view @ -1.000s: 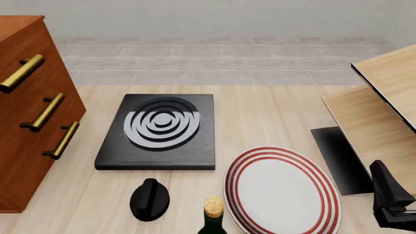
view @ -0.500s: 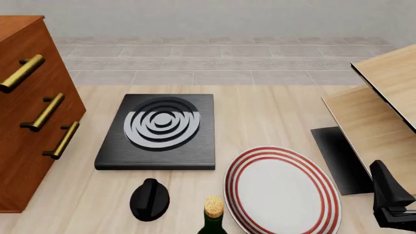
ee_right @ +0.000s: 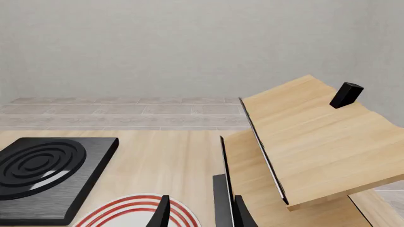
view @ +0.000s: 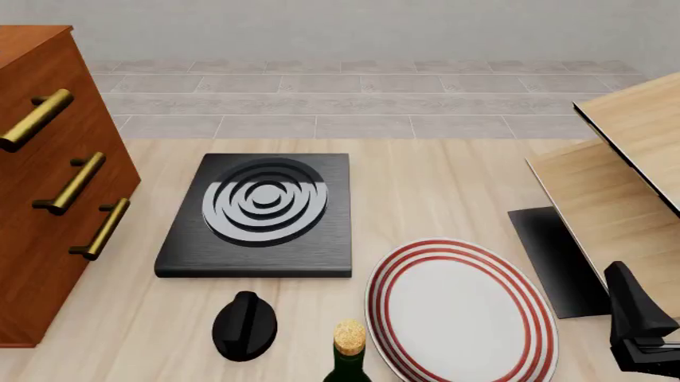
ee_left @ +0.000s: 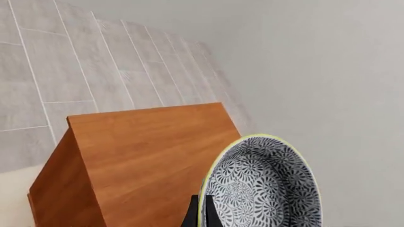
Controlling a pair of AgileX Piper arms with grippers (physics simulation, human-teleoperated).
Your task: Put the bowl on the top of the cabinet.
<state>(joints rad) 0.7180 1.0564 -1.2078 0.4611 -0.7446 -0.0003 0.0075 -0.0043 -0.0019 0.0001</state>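
In the left wrist view, the bowl (ee_left: pixel 262 184) with its dark floral pattern and pale rim is held on edge. My left gripper (ee_left: pixel 200 215) is shut on its rim, with a dark finger (ee_left: pixel 190 216) on the outside. The bowl hangs above the flat reddish-brown top of the cabinet (ee_left: pixel 145 151). In the front view the cabinet (view: pixel 43 207) stands at the far left with three brass handles; the bowl and the left arm are out of that view. My right gripper (ee_right: pixel 202 215) is open and empty, low at the front right (view: pixel 638 322).
A black hob slab (view: pixel 260 211) with a ringed burner lies mid-table. A white plate with red rings (view: pixel 463 314), a black knob-shaped object (view: pixel 244 325) and a corked bottle (view: pixel 349 354) are at the front. Light-wood boards (view: pixel 627 175) and a black mat (view: pixel 552 259) stand at the right.
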